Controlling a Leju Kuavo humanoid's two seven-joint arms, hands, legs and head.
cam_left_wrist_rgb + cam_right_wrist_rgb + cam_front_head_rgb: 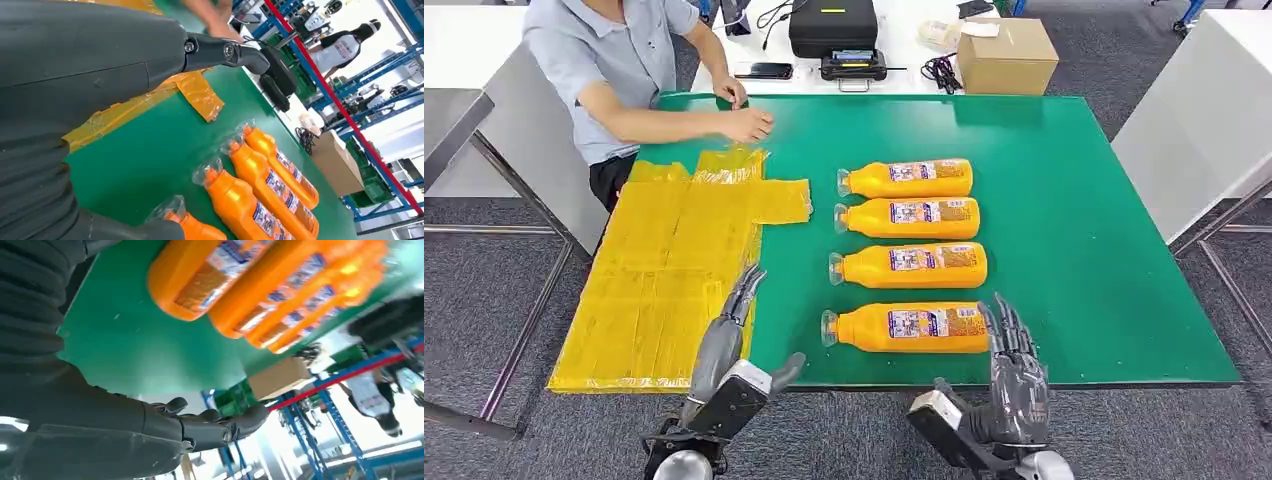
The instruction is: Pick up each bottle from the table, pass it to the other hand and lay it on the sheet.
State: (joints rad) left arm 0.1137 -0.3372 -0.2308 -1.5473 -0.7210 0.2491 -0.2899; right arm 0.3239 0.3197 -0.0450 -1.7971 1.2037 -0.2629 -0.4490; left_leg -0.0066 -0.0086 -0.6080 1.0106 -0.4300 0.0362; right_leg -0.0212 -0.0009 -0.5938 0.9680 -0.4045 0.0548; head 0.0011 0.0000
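You are facing the nearest orange plastic bottle point(909, 328), likely heavy and slick; grasp mid-body. Right hand point(1014, 372) and left hand point(729, 340) are hovering, fingers apart, holding nothing.

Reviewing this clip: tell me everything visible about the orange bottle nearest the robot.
The nearest bottle is glossy orange plastic with a printed label of white, blue and orange around its middle and a clear wrap over its cap. It lies on its side on the green mat, cap toward the yellow sheet, as the closest of a row of four. The right hand stands open at its base end; whether they touch is unclear.
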